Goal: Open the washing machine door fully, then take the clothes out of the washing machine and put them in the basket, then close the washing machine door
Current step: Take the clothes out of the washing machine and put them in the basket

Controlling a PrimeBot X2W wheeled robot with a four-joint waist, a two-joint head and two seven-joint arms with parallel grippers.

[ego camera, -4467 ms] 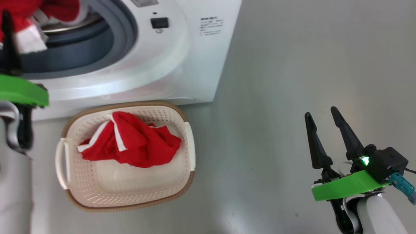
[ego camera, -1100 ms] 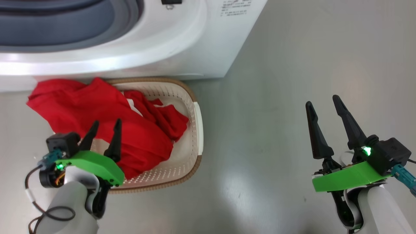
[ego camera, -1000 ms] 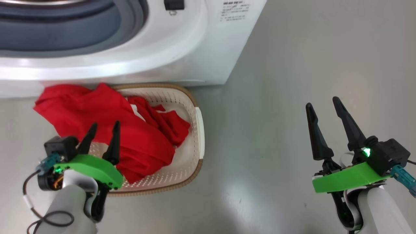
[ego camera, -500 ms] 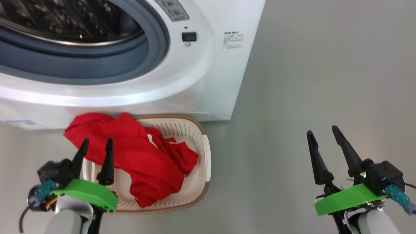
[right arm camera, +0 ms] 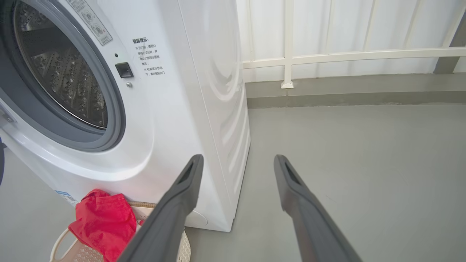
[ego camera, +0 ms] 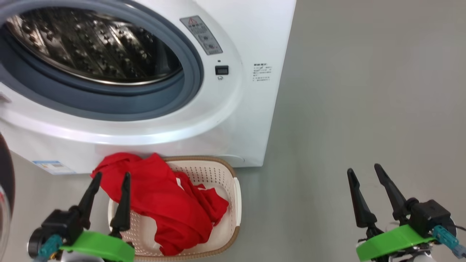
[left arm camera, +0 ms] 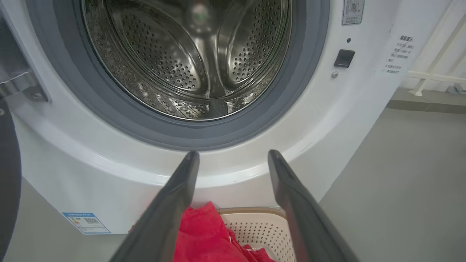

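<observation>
Smooth grey floor [ego camera: 364,91], white railing [right arm camera: 327,56] behind, washing machine [ego camera: 247,120], left tool [ego camera: 113,175] and right tool [ego camera: 363,168] spread wide, empty

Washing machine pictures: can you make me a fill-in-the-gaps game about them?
The clothes in the basket are coloured ____.
The drum of the washing machine is ____ of clothes.
The left tool and the right tool are both ____.
Missing words: red; empty; open.
</observation>
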